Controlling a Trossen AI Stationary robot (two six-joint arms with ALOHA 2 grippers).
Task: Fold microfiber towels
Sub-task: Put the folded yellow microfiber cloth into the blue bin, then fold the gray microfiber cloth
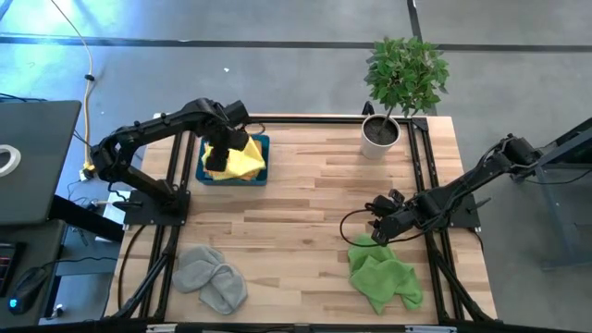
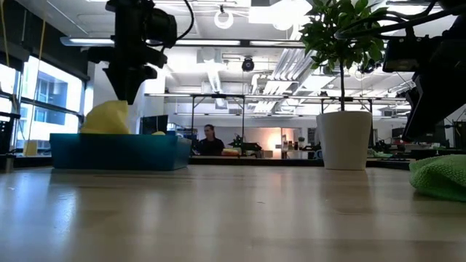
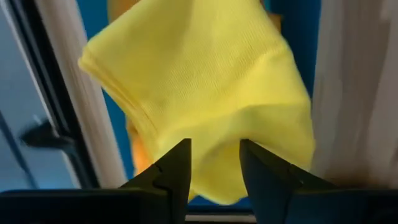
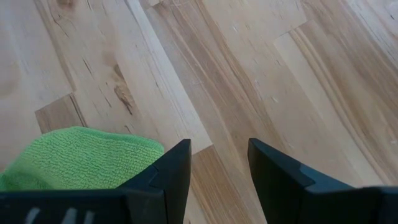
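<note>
A blue-green tray [image 1: 260, 176] sits near the back of the wooden table [image 1: 305, 194], on the left side. Inside it lies a folded yellow towel [image 1: 242, 159], bunched up so it pokes above the tray's rim. A bit of orange cloth [image 3: 138, 155] peeks out from under the yellow one, also in the tray. The left gripper [image 1: 218, 157] hangs right over the tray, just above the yellow towel, and its two dark fingers [image 3: 174, 171] are apart with nothing pinched between them. A white pot [image 1: 379, 137] stands at the back right of the table with a leafy green plant [image 1: 405, 72] growing in it. The right gripper [image 1: 381, 222] is low over the bare wood at the front right, its fingers apart too and holding nothing. Just beside it lies a crumpled green towel [image 1: 384, 277]. At the front left, a grey towel [image 1: 209, 275] lies crumpled on the table, well away from both arms.
</note>
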